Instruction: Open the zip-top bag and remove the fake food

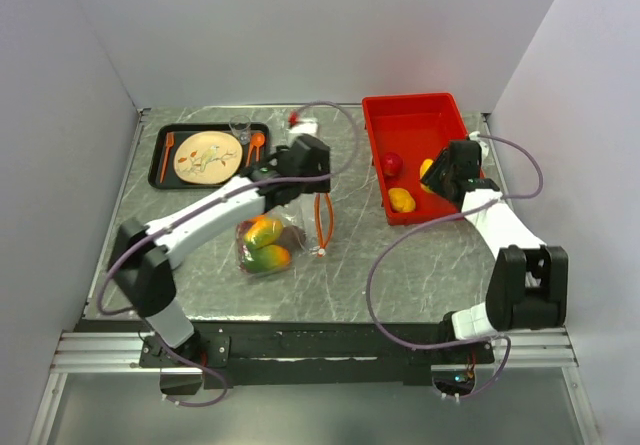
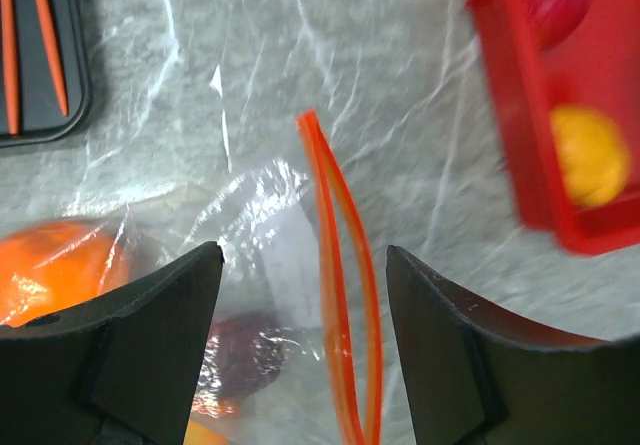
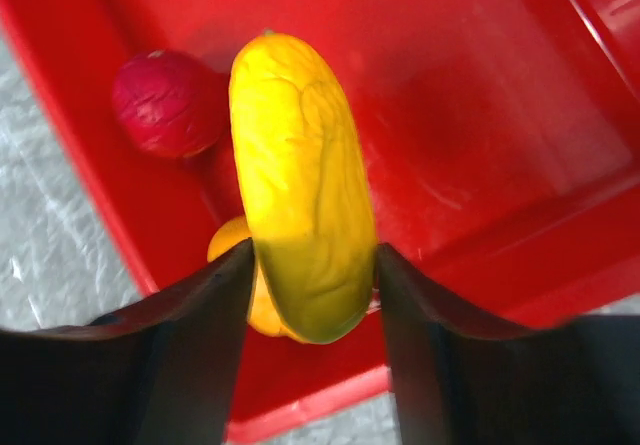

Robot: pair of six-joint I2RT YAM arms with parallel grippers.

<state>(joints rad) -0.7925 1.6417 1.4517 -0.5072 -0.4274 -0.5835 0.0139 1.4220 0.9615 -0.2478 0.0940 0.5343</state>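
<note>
White walls [image 1: 300,25] close in on three sides of a grey, marble-patterned table [image 1: 400,265]. At its far left sits a black tray [image 1: 158,155] carrying a beige plate [image 1: 208,157] and orange cutlery [image 1: 166,155]. At the far right stands a red bin [image 1: 420,130].

Near the middle of the table lies the zip-top bag [image 1: 275,240], clear and crumpled. Its orange zipper strip [image 1: 322,220] trails along the side nearest the bin. In the left wrist view the strip's two tracks stand slightly apart from each other. Fake food shows through the plastic: two green-orange mango shapes [image 1: 262,230] in the top view, and an orange fruit [image 2: 55,265] and a dark purple fruit [image 2: 245,340] in the left wrist view.

The left gripper [image 2: 305,257] hangs over the bag's mouth end with its jaws spread wide and nothing between them. The zipper strip and clear plastic lie below the gap, and the fingers are clear of the bag.

The right gripper [image 3: 315,253] is over the red bin, its jaws opening to let go of a long yellow fruit [image 3: 300,165]. In the bin beneath lie a red fruit [image 3: 165,100] and a yellow-orange fruit [image 1: 402,201], close by the bin's left wall.
</note>
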